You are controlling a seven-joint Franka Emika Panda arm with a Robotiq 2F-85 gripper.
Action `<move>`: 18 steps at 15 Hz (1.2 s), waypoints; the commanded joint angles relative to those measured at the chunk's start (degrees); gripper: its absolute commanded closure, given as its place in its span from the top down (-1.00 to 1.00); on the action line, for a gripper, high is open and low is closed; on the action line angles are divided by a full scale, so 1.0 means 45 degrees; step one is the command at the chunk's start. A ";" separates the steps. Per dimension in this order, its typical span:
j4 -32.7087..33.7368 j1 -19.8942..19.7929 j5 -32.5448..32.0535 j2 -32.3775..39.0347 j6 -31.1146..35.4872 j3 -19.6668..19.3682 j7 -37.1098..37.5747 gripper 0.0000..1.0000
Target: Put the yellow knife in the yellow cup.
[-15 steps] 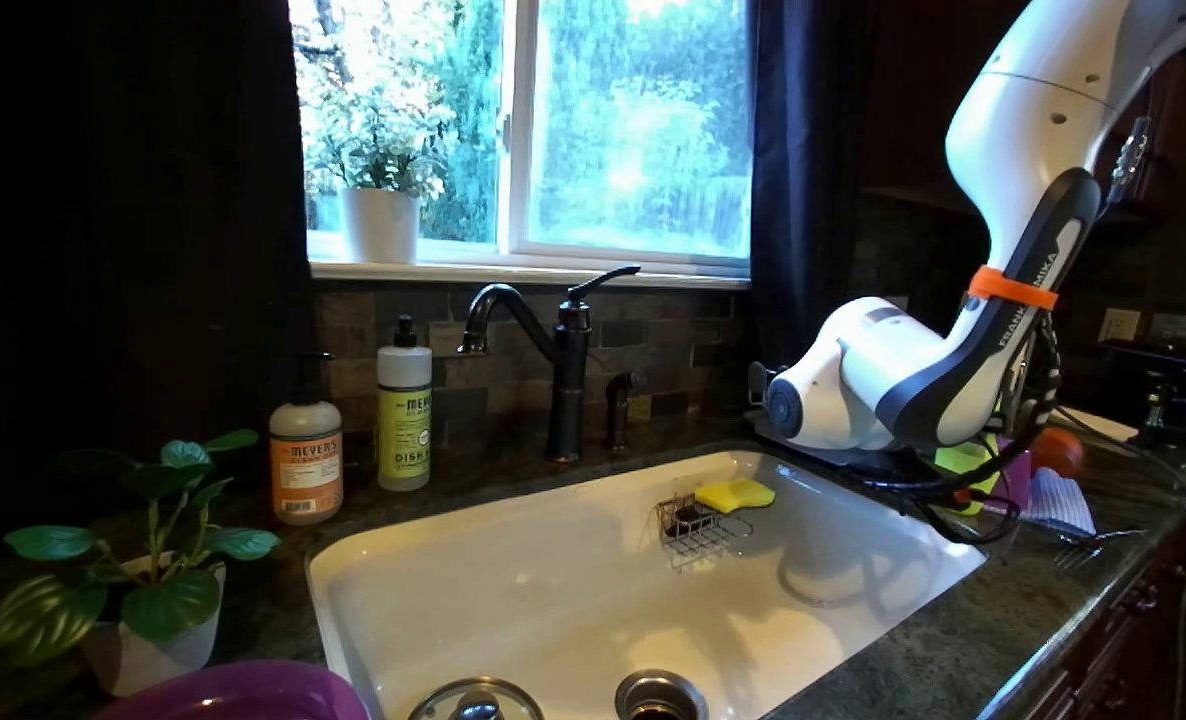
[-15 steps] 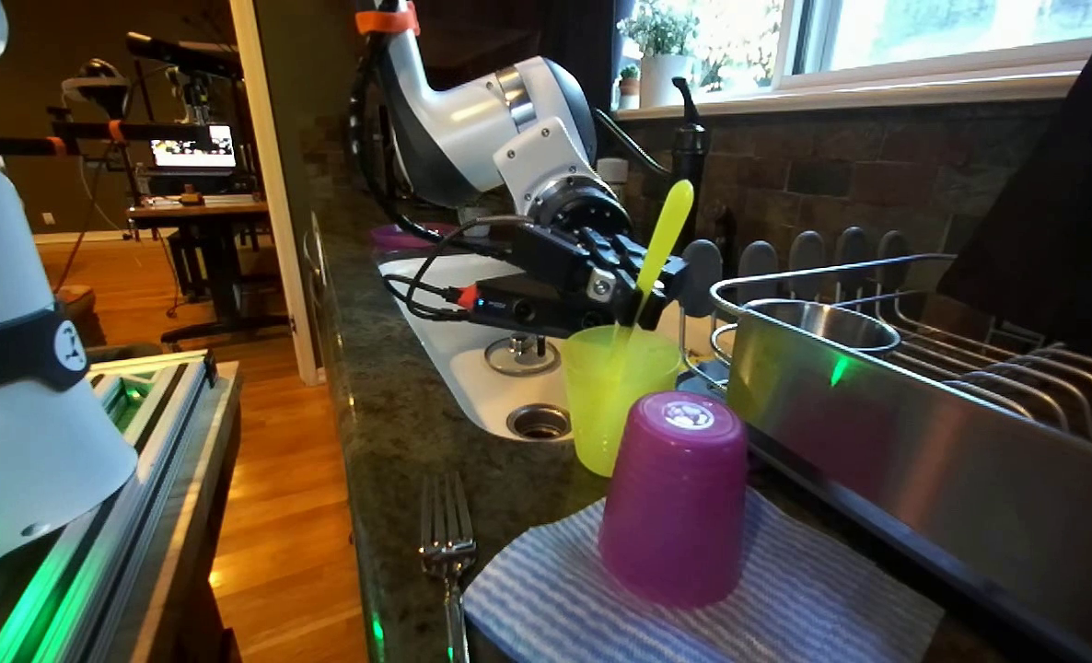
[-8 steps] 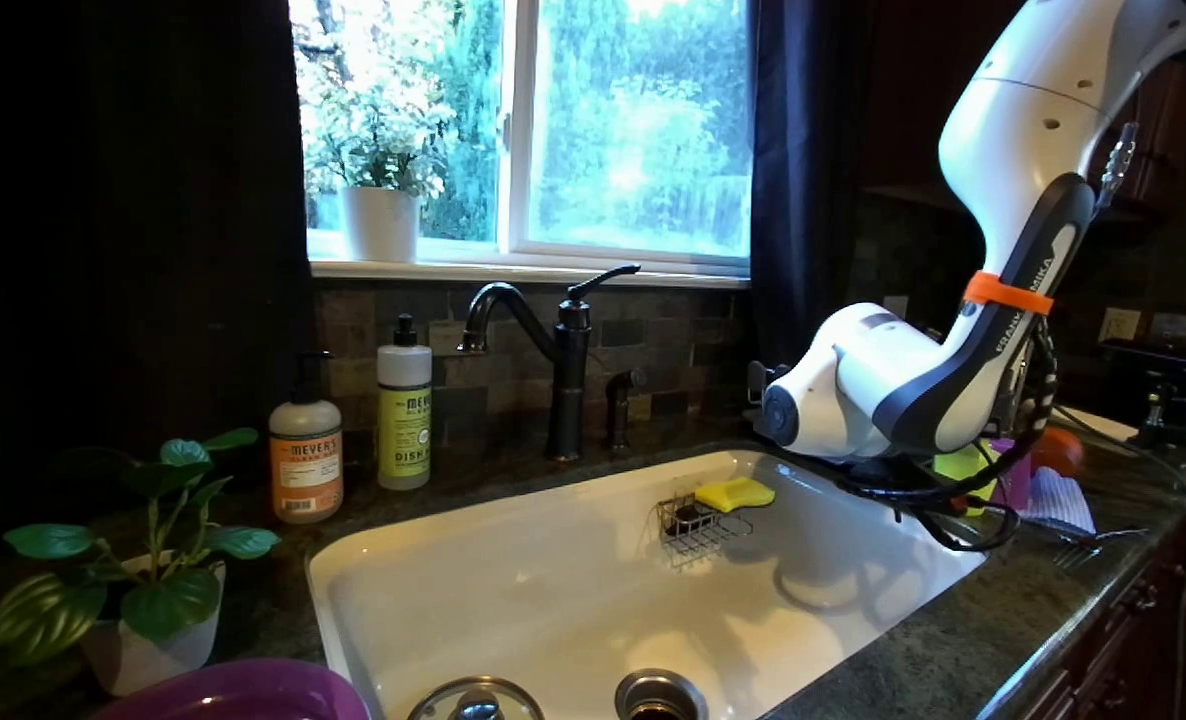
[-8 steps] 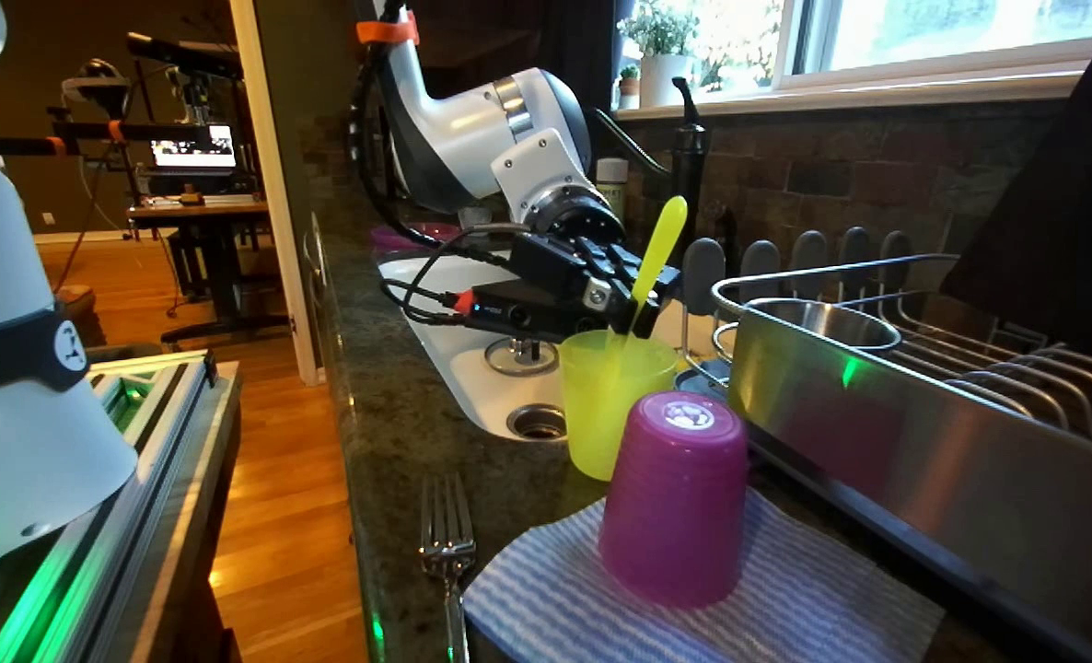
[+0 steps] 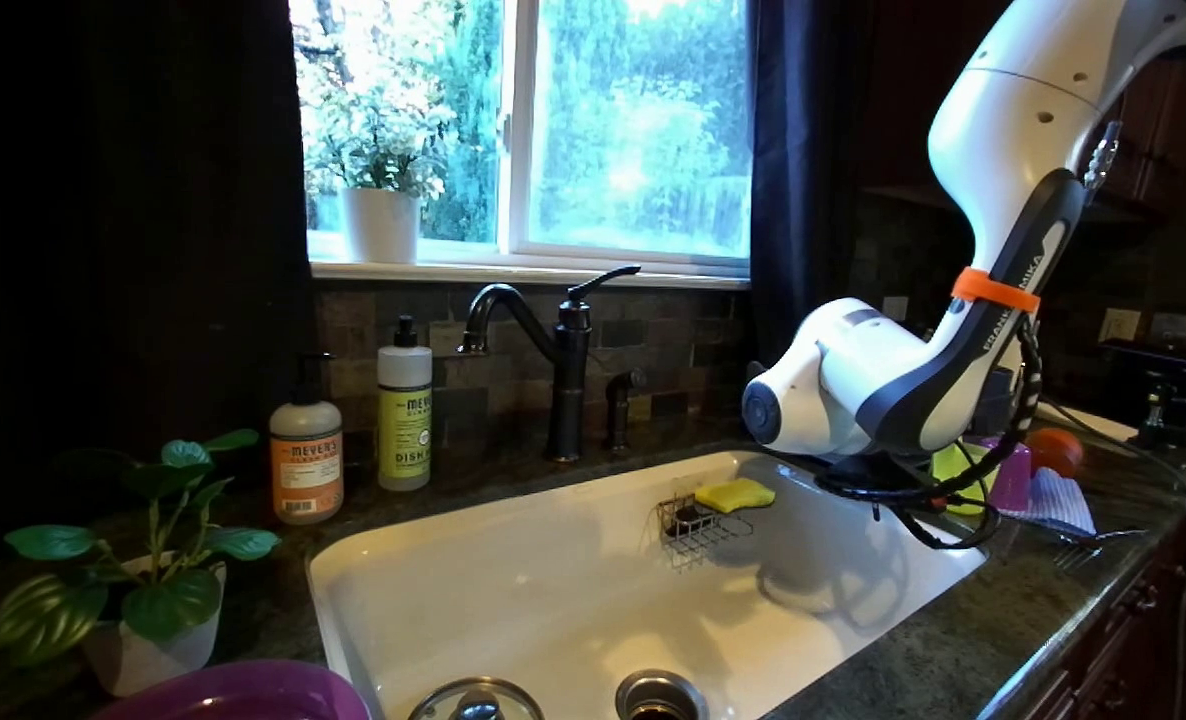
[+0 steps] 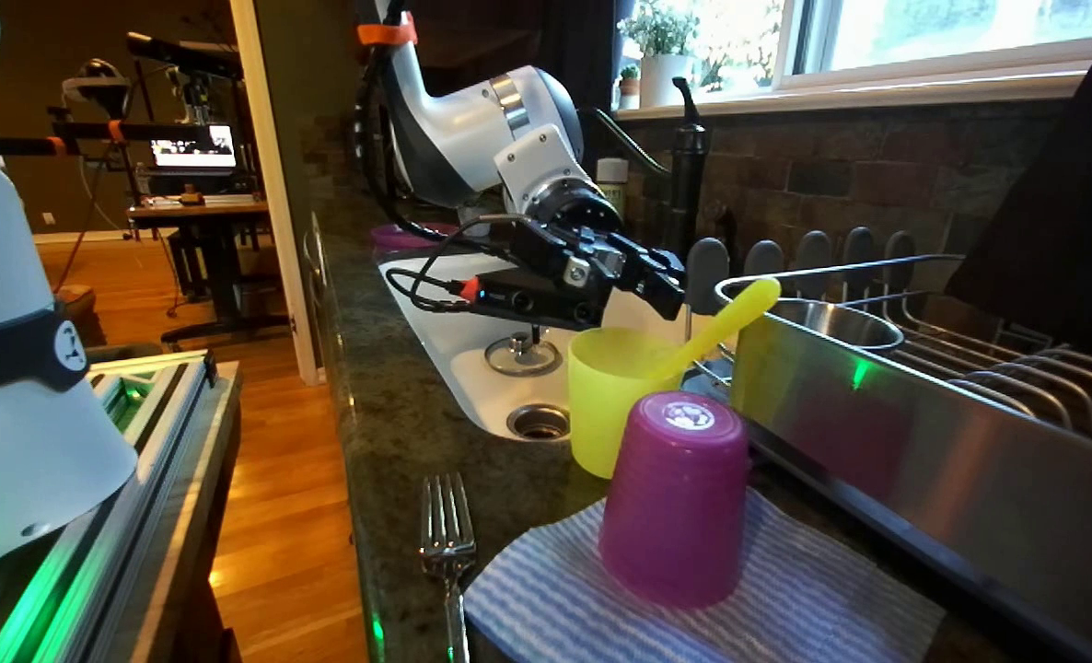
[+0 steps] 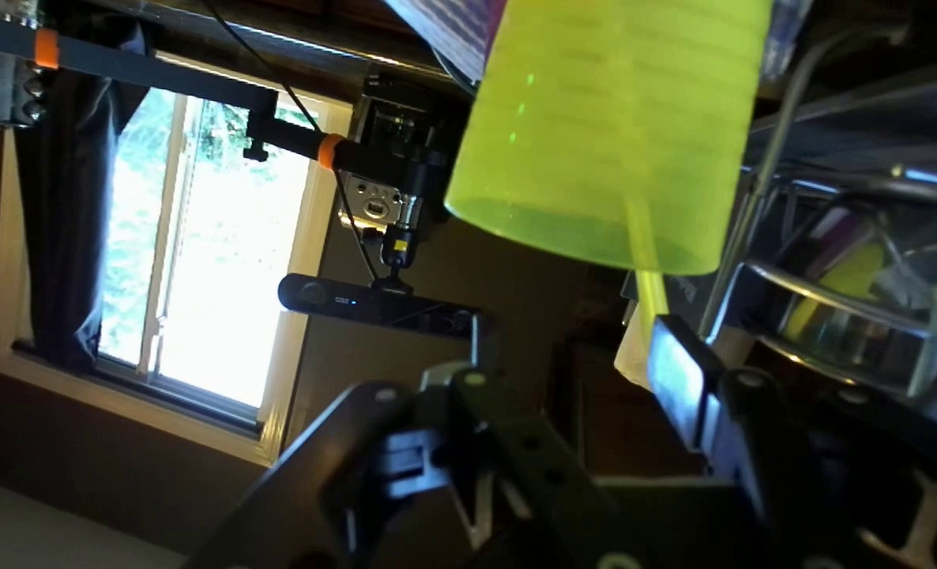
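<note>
- Table point(image 6: 385, 442): dark, mottled, polished, stone-like. Bears 1 shiny metal fork point(image 6: 447, 543), apart from the work.
- Sink point(image 5: 513, 580): white, glossy, rounded corners. Backing out over it looks the better exit (judgement).
- Dish rack point(image 6: 887, 433): smooth steel side wall, bent wire inside. Retreat should not drift this way; a snag seems possible.
- Cloth point(image 6: 546, 589): thin, blue-and-white striped, finely ribbed look.
- Hand point(image 7: 575, 356): released, 2 fingers spread, nothing gripped. In the wrist view 1 pad point(image 7: 674, 367) is just beside the yellow knife point(image 6: 726, 322); contact cannot be told. Step in hand, as judged: leaving without disturbing the placement. Method: keep the fingers wide, pull straight back along their length, no sideways sweep or wrist roll until past the handle; only then lift.
- Yellow cup point(image 6: 597, 414): upright on the table between sink and cloth, seen in both exterior views. Translucent lime plastic by its look, tapered, wider at the rim, faint bands round the wall. Probably light, so a nudge could tip it.
- Purple cup point(image 6: 675, 497): upside down on the cloth, ridged near its base; whether it touches its neighbour cannot be told.
- Knife: lower part inside the yellow cup, a streak through the wall; upper end out, leaning over the rim towards the rack. Smooth, slim, rounded end. Goal looks met.
</note>
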 commanded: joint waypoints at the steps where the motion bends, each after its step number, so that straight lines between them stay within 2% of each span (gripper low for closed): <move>1: 0.0041 0.0087 -0.0073 -0.0059 -0.0142 0.0009 -0.0029 0.66; 3: -0.0296 0.0153 0.0032 -0.0570 -0.0378 0.0088 -0.0018 0.96; 4: -0.0558 0.0211 0.0083 -0.0954 -0.0516 0.0160 -0.0092 1.00; 12: -0.3025 0.1363 0.0156 -0.5354 -0.1887 0.1625 -0.1909 1.00; 15: -0.3581 0.1493 0.0250 -0.7373 0.0120 0.1653 -0.2501 1.00; 18: -0.4018 0.1554 0.0226 -0.9049 0.2222 0.1177 -0.3367 1.00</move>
